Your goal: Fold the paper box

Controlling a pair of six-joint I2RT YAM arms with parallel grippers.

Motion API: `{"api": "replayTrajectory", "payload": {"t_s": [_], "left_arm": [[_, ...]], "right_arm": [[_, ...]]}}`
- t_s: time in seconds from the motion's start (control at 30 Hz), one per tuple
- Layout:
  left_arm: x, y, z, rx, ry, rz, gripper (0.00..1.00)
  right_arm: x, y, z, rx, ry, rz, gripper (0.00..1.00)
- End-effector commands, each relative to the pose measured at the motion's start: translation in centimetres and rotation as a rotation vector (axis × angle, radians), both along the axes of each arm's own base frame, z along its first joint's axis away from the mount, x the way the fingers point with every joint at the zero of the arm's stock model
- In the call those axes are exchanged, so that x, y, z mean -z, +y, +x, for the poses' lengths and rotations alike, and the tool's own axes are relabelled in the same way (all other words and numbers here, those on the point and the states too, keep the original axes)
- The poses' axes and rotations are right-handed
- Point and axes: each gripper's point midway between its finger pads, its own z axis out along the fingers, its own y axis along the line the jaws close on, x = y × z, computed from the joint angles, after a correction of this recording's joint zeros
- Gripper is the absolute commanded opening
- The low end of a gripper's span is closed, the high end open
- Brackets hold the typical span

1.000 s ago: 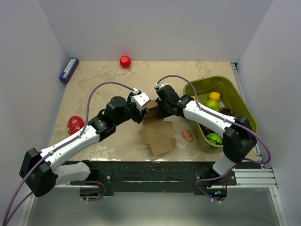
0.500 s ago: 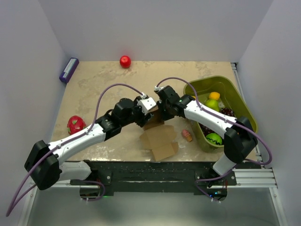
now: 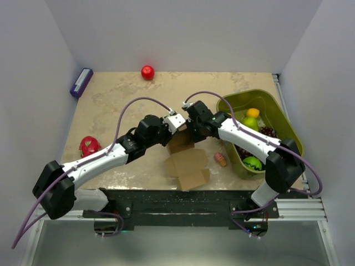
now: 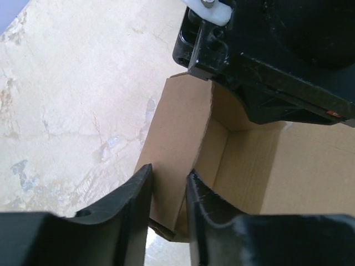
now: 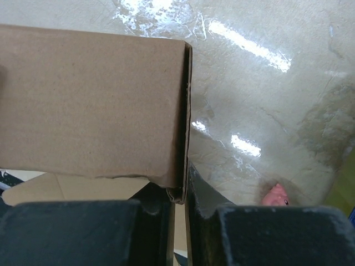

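Note:
The paper box (image 3: 187, 162) is brown cardboard, partly folded, lying mid-table with its far end raised into walls. My left gripper (image 3: 173, 125) reaches in from the left. In the left wrist view (image 4: 168, 180) its fingers sit on either side of a raised wall of the box (image 4: 277, 160), one outside and one inside, closing onto it. My right gripper (image 3: 192, 131) comes from the right. In the right wrist view (image 5: 178, 191) it is shut on the lower corner edge of an upright cardboard panel (image 5: 89, 100).
A green basket (image 3: 248, 93) with several fruits stands at the right. A small pink object (image 3: 221, 159) lies between the basket and the box. A red apple (image 3: 147, 72) and a purple box (image 3: 81, 82) lie at the back, and a red toy fruit (image 3: 88, 147) at the left.
My left arm has come down and its gripper has come onto the raised wall of the box. The right gripper has kept its hold, and the box has shifted slightly.

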Motion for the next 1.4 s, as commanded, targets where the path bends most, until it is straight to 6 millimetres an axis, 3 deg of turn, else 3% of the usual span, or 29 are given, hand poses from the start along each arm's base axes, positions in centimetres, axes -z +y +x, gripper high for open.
{"api": "replayTrajectory", "payload": {"t_s": [0.0,0.2,0.4,0.6,0.83,0.97,1.1,1.2,1.37], "left_arm": [[-0.9,-1.4,0.3,0.016,-0.006,-0.027,0.29],[-0.3,-1.4,0.6,-0.009,0.002,-0.012,0.12],[1.0,-0.7,0.6,-0.042,0.038,0.027,0.01],[1.5,0.1,0.9,-0.099,0.05,0.042,0.0],[3.2,1.8,1.9,-0.21,0.105,0.073,0.0],[4.0,5.9,4.8,-0.373,0.233,0.005,0.0],[3.4,8.2,6.4,-0.469,0.262,-0.075,0.0],[3.5,9.2,6.8,-0.511,0.259,-0.065,0.0],[3.5,9.6,6.9,-0.514,0.254,-0.049,0.0]], "right_arm": [[-4.1,1.6,0.9,-0.031,-0.081,0.111,0.21],[-5.8,1.3,1.5,0.02,-0.141,0.142,0.7],[-8.8,0.4,2.6,0.107,-0.233,0.172,0.94],[-9.6,-2.9,4.4,0.242,-0.254,0.177,0.96],[-14.8,-7.1,5.8,0.375,-0.372,0.289,0.97],[-17.4,-9.5,5.9,0.433,-0.447,0.32,0.98],[-18.7,-8.7,4.6,0.393,-0.437,0.397,0.98],[-18.1,-7.5,3.4,0.364,-0.381,0.463,0.95],[-14.9,-5.5,2.0,0.296,-0.258,0.515,0.88]]}}
